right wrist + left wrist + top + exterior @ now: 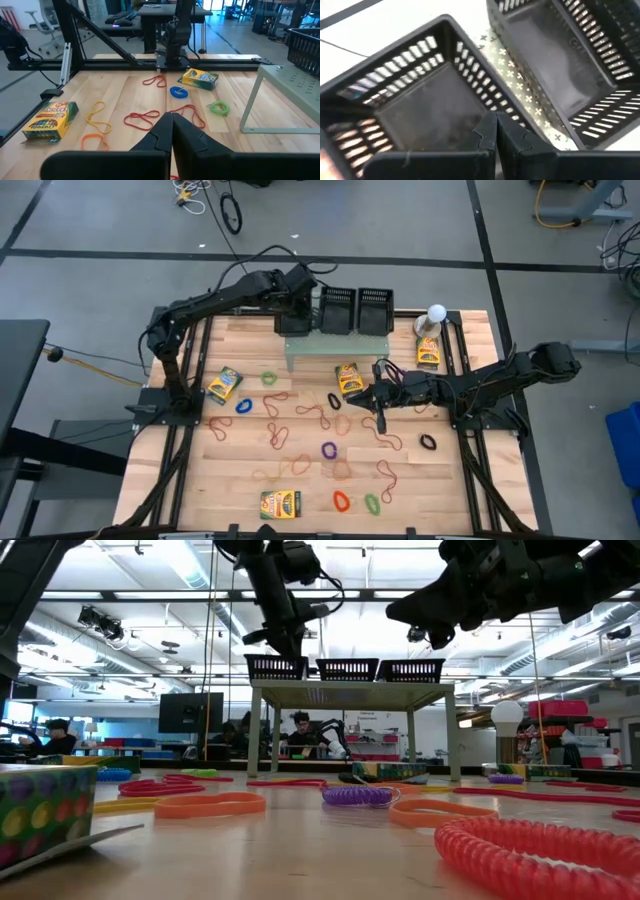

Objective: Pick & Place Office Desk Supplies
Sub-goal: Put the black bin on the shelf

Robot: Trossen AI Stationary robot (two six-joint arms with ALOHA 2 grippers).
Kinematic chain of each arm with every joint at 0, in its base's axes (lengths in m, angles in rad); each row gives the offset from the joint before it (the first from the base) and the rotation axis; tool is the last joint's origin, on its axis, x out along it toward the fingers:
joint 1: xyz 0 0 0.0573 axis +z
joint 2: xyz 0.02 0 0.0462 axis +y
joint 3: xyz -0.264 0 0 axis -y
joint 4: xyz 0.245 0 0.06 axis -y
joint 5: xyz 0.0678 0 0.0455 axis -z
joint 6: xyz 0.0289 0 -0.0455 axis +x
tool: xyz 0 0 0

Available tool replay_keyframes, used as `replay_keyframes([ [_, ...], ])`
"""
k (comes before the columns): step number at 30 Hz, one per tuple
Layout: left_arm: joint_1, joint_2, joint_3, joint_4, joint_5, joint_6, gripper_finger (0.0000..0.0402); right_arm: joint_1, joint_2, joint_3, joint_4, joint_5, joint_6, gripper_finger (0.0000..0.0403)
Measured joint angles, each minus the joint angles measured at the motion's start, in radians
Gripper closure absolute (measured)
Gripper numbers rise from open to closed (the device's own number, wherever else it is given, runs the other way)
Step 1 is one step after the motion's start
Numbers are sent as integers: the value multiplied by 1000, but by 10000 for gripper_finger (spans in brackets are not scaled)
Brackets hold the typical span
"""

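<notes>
Rubber-band loops in red, orange, purple (328,449), green and blue (243,406) lie scattered flat on the wooden table, with yellow-and-green boxes (224,384) (349,379) (281,504) among them. My left gripper (495,122) is shut and hangs over the leftmost black basket (420,110) on the pale green stand (335,350); nothing shows between its fingers. The basket looks bare inside. My right gripper (171,120) is shut and hovers above the table's middle (368,396), over red loops (145,118), also holding nothing.
Two more black baskets (337,310) (375,310) stand on the stand. A white ball-topped object (436,314) and another box (429,352) sit at the far right. A black loop (428,442) lies by the right arm. People sit beyond the far edge.
</notes>
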Motion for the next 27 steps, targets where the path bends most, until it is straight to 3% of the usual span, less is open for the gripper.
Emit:
replay_keyframes([
  [19,4,12,0,118,34,95,394,0,0,0,8,1,-1,392],
  [27,3,-38,0,78,-35,156,394,0,0,0,9,1,-1,392],
])
